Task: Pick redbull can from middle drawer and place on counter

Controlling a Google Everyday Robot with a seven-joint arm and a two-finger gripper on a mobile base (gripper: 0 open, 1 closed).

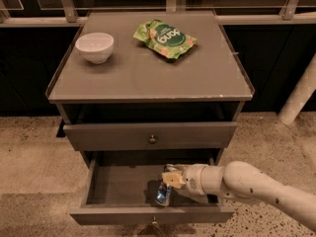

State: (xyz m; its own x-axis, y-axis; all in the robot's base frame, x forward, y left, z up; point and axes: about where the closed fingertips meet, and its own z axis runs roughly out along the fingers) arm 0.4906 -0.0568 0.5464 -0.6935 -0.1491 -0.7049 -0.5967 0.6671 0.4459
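The redbull can (163,195), silver and dark blue, stands tilted in the open middle drawer (118,184), near its front centre. My gripper (171,178) reaches in from the right on a white arm (247,184) and sits right at the can's top end, hiding it. I cannot see whether it has hold of the can. The counter (148,70) is the flat grey-brown cabinet top above.
A white bowl (95,47) stands at the counter's back left and a green snack bag (165,38) lies at its back centre. The top drawer (152,135) is closed above the open one. A white post (298,98) stands at the right.
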